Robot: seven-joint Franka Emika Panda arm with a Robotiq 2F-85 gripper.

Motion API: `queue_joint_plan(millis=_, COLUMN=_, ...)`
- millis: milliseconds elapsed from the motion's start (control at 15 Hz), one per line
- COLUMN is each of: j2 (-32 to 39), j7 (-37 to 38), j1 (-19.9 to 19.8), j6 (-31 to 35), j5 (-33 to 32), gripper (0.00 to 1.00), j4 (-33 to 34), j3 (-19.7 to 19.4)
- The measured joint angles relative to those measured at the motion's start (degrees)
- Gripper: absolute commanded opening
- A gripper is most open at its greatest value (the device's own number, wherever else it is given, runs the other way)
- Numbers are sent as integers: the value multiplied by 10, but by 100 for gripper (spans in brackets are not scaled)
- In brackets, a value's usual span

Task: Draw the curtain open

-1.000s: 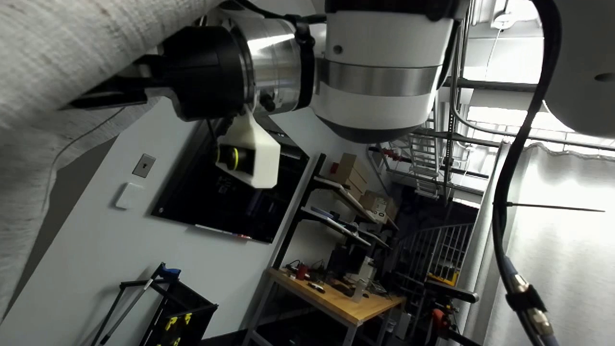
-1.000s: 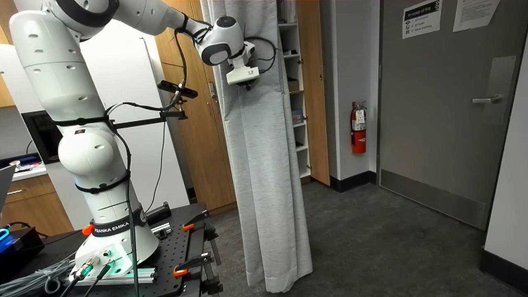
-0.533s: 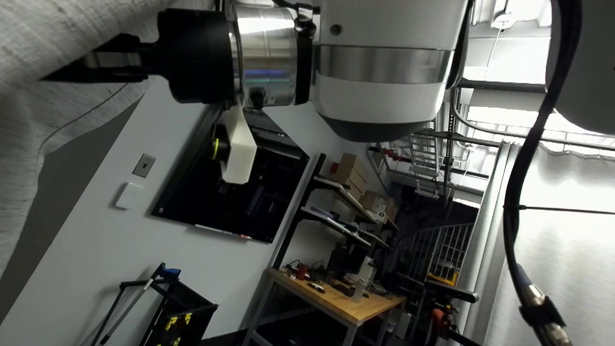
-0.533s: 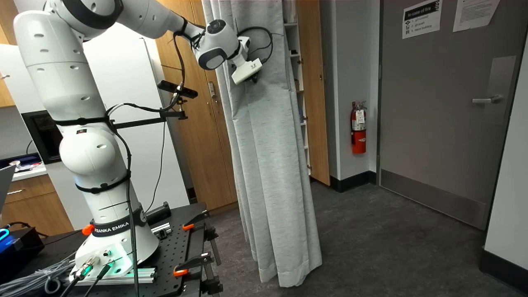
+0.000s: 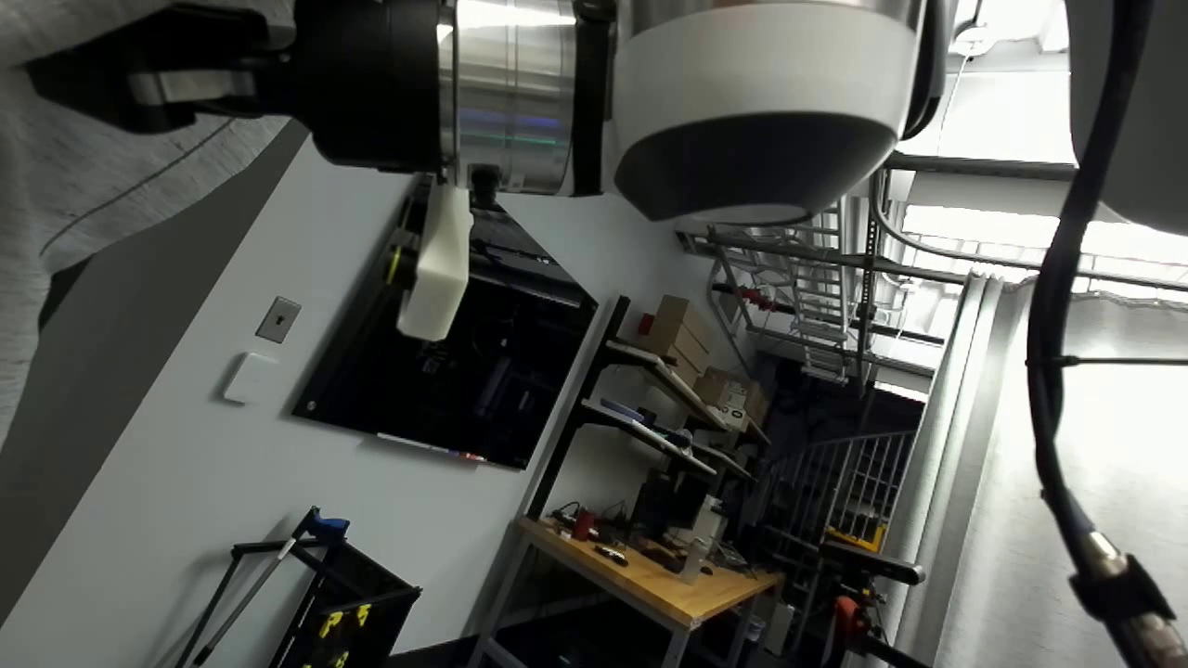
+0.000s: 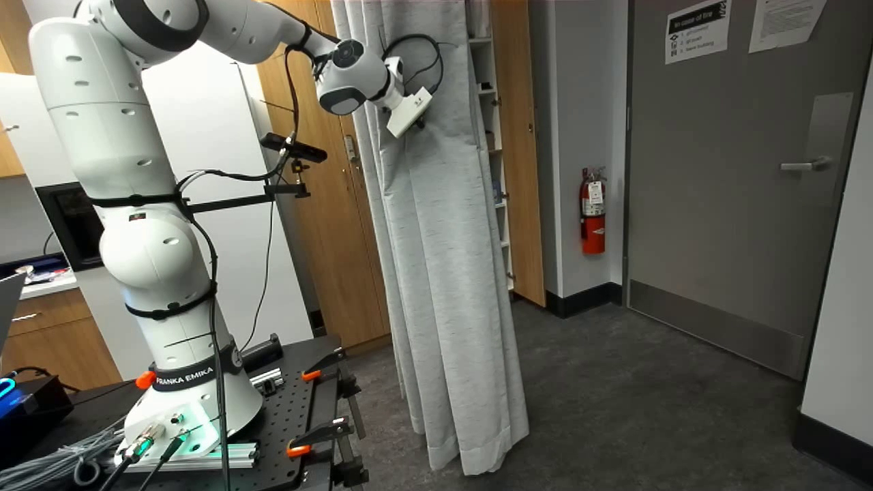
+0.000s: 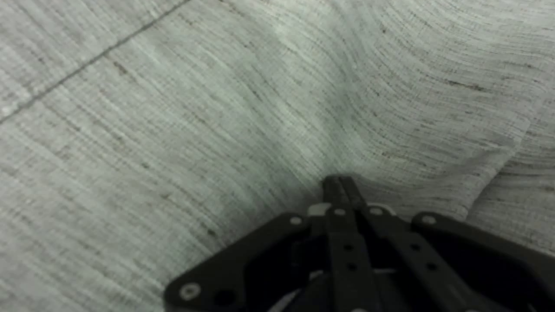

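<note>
"Where does the curtain [image 6: 447, 273] hang?"

"It hangs at the middle of an exterior view, to the right of my base [image 6: 187, 409], in long pleats that slant right toward the floor [image 6: 648, 382]. Behind it, farther off, stand open shelves [image 6: 483, 65] and a wooden cabinet door [image 6: 522, 170]; well to the right is a red fire extinguisher [image 6: 593, 217]."

"And your pincer [image 7: 341, 178]?"

"Narrow. In the wrist view my two fingers [image 7: 333, 190] lie side by side, tips together, up against the curtain."

"Have you caught a fold between them?"

"I cannot tell. The curtain spreads around the tips, and a crease runs off to their right."

"Which way do you point?"

"In an exterior view my fingers reach left, to the curtain at the near left; a dark wall panel [image 5: 445, 380] is farther off to the right."
</note>
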Motion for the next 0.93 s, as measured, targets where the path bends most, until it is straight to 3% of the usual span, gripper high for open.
queue_joint_plan(millis=533, j2=1, j7=-171, j1=0, j6=0, j5=135, gripper=1, j4=17, j3=1)
queue_joint_plan(millis=933, j2=1, j7=-183, j1=0, j6=0, j5=141, gripper=1, j4=17, j3=0)
